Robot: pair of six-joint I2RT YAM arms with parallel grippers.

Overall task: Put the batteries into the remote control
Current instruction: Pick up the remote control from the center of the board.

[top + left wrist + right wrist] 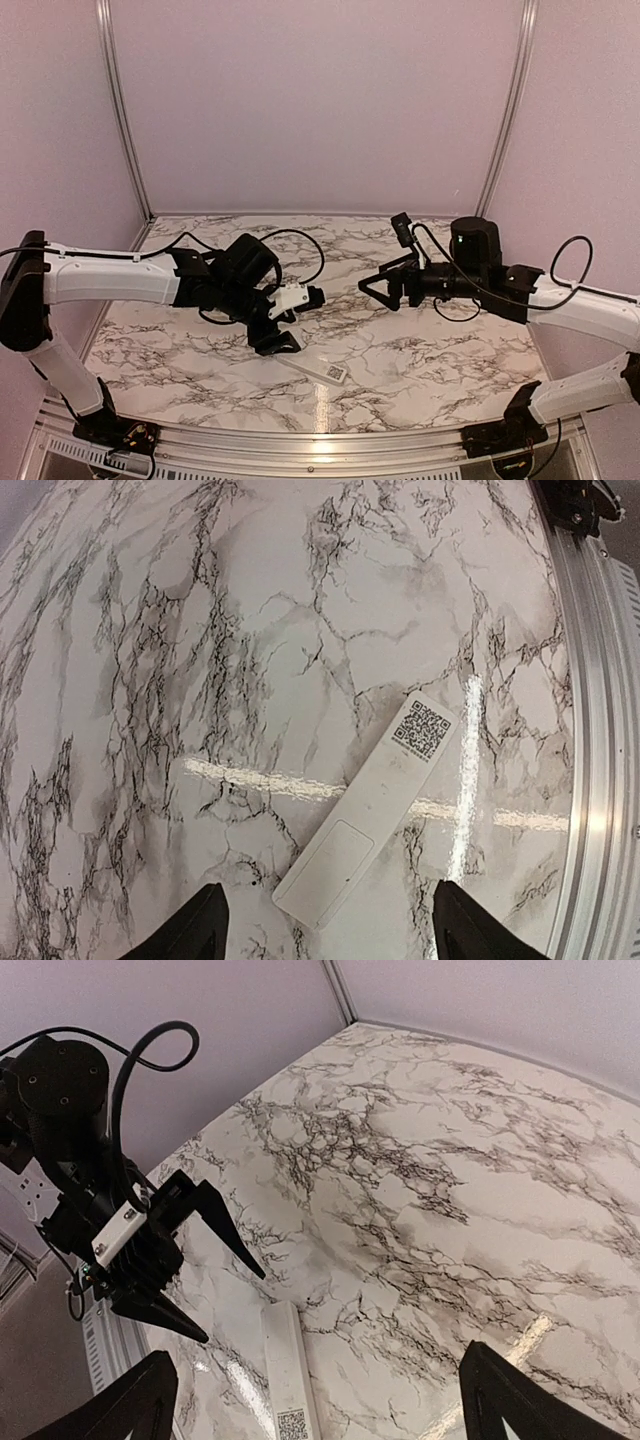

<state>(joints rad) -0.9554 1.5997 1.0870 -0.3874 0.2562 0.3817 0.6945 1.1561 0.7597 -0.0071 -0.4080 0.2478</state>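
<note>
The remote control [370,805] lies flat on the marble tabletop [430,350] with its back up. A QR sticker sits at one end of the back, and at the other end is the outlined battery cover, which looks seated flush. No batteries show anywhere around the remote in any view. My reading is that they are already inside with the bay closed and the loading is done or nearly so. The pictures cannot show what is under the cover, though.

The left gripper [292,318] hangs just above the cover end of the remote, its fingers [205,925] spread wide with nothing between them. The right gripper [385,288] is off to the right of the remote and raised above the tabletop. Its fingers are also wide apart and empty. Neither gripper touches the remote.

What may be left is a check that the cover is latched, or simply drawing both arms clear.

An aluminium rail [590,740] runs along the tabletop edge near the remote. Black cables loop off both wrists above and beyond the remote. Nothing lies against the remote or blocks a reach to it.
</note>
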